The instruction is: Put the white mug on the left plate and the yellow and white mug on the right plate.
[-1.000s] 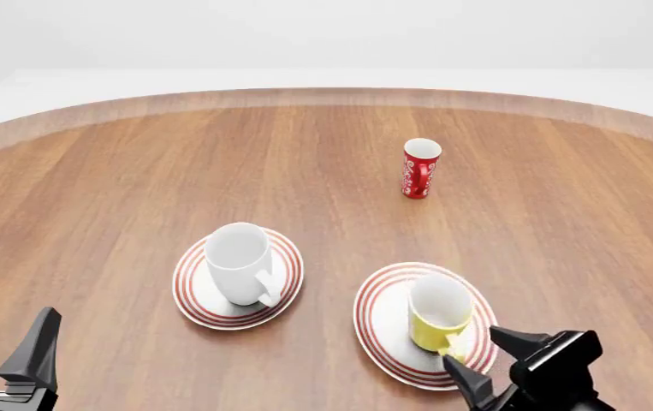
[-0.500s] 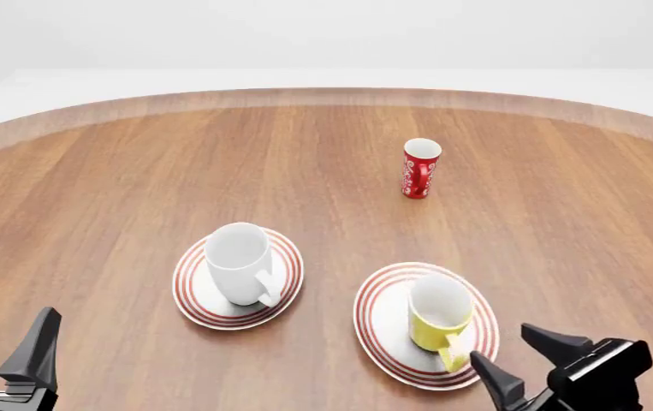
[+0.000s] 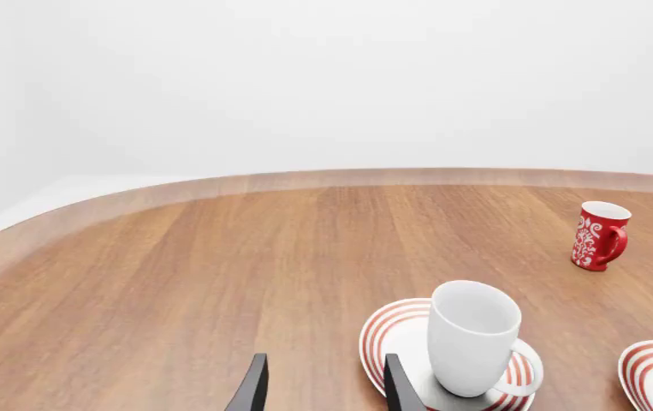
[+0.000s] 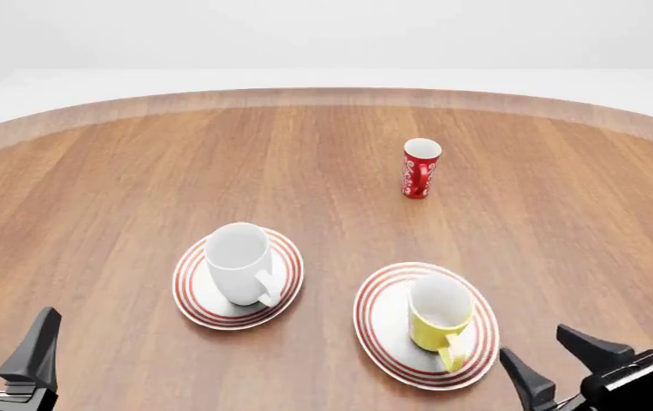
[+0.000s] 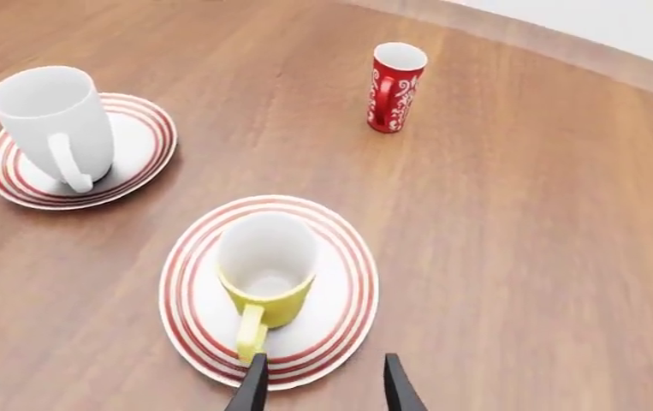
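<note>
The white mug (image 4: 238, 261) stands upright on the left plate (image 4: 195, 301), handle toward the front right. The yellow and white mug (image 4: 438, 312) stands upright on the right plate (image 4: 377, 330), handle toward the front. My right gripper (image 4: 540, 344) is open and empty, to the front right of the right plate and clear of the yellow handle. My left gripper (image 4: 1, 342) is open and empty at the front left, well away from the left plate. The right wrist view shows the yellow and white mug (image 5: 267, 270) just beyond the open gripper (image 5: 320, 372). The left wrist view shows the white mug (image 3: 472, 338).
A slim red mug with white markings (image 4: 420, 169) stands upright farther back, right of centre; it also shows in the right wrist view (image 5: 394, 86) and the left wrist view (image 3: 598, 235). The wooden table's curved far edge (image 4: 326, 96) runs across the back.
My right gripper has drawn back to the right and toward the front, away from the yellow mug's handle. The mugs, plates and left gripper have not moved.
</note>
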You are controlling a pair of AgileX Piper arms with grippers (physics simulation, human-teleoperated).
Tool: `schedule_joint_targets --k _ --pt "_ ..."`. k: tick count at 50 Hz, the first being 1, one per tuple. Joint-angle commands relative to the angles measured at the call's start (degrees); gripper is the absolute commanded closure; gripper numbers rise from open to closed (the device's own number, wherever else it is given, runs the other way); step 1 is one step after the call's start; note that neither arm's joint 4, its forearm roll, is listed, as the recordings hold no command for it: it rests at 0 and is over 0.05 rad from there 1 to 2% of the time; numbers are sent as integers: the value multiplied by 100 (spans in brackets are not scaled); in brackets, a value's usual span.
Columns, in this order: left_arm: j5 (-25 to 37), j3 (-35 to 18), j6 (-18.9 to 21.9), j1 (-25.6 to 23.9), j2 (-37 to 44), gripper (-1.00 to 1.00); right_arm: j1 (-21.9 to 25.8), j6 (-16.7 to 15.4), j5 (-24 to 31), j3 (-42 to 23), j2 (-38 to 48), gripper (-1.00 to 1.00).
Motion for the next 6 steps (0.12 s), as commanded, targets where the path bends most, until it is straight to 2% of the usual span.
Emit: schedule_joint_targets --k 1,6 --pt "0 0 0 0 0 -100 -320 49 70 0 -155 -100" --pt "0 0 0 0 0 -100 -618 -11 187 0 -275 -100"
